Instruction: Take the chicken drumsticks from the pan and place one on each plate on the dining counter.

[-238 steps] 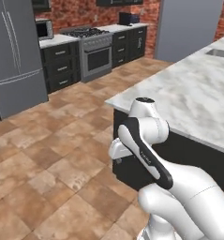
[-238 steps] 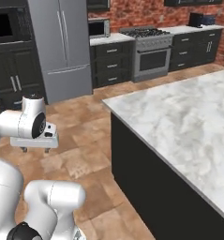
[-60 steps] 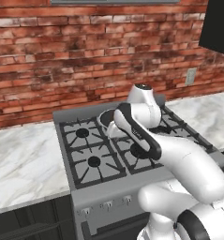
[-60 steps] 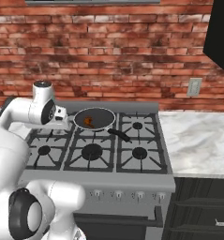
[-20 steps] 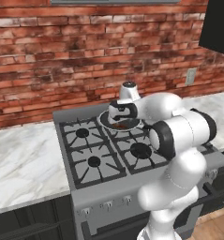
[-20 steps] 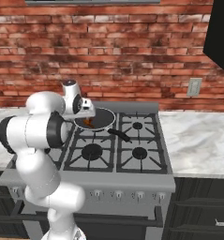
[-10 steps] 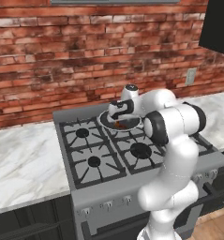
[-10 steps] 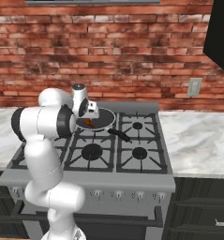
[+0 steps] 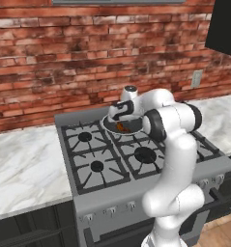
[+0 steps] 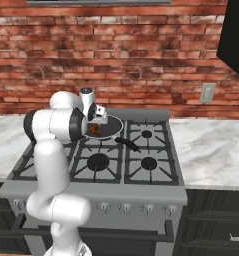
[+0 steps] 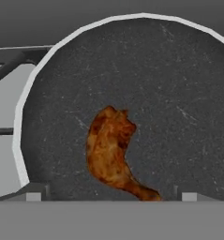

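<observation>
I have the gripper (image 11: 108, 194) hanging over the pan (image 11: 179, 93), jaws spread wide and holding nothing, and from the hand view the risk is plain enough: the drumstick (image 11: 111, 150) lies on the dark pan floor with its fat end toward the middle and its thin bone end running down between my two finger tips. If I close on that thin end, I judge it could pivot or slip out as I lift, because there is so little to pinch there. I make out one drumstick clearly in the hand view; whether a second lies in the pan I cannot tell. The pan sits on a rear burner of the stove (image 9: 136, 159), close to the brick wall (image 9: 64, 58), and its long black handle (image 10: 127, 144) points forward over the grates; a clumsy descent that catches the rim could shove the whole pan sideways, or drive the tips into the pan floor. In the left base view the arm (image 9: 177, 159) rises from the base, bends at a high elbow and reaches back and to its left, so the hand ends up above the pan (image 9: 122, 126) pointing downward. In the right base view the gripper (image 10: 96, 120) sits just above the orange meat, with the marble counter (image 10: 211, 150) beside the stove well apart from all this.
</observation>
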{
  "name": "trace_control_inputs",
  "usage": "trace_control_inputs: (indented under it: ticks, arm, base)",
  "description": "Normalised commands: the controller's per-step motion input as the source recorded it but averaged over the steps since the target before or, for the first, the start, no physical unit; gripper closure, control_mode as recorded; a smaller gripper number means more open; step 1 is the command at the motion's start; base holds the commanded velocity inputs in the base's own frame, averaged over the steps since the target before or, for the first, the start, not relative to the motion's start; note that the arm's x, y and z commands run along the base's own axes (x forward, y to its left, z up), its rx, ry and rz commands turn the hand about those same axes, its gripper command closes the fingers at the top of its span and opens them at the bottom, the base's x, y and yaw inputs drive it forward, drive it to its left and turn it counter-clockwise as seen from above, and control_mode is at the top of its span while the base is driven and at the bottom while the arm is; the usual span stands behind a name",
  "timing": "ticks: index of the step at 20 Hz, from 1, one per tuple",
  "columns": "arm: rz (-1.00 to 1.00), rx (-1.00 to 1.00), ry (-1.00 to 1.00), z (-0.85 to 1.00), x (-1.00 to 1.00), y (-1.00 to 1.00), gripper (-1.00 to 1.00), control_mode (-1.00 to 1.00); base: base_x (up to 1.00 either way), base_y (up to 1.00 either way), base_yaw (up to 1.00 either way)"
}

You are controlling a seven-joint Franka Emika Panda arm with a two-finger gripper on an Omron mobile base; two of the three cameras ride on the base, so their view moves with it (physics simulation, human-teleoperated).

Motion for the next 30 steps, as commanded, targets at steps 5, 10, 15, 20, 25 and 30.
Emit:
trace_control_inputs:
  ticks: [5,10,15,20,25,30]
  arm:
    - [-0.11,0.0,0.0,-0.28,0.2,0.11,-1.0,-1.0]
    - [-0.11,0.0,0.01,-0.28,0.07,0.06,-1.0,-1.0]
    - [-0.11,0.0,0.0,-0.19,0.01,0.0,-1.0,-1.0]
    - [-0.11,0.0,0.0,-0.14,0.0,0.0,-1.0,-1.0]
    - [-0.1,0.0,0.03,-0.2,0.05,0.0,-1.0,-1.0]
    - [-0.03,0.0,0.01,-0.18,0.3,0.0,-1.0,-1.0]
  base:
    - [0.0,0.0,0.0]
    - [0.0,0.0,0.0]
    - [0.0,0.0,0.0]
    - [0.0,0.0,0.0]
    - [0.0,0.0,0.0]
    - [0.0,0.0,0.0]
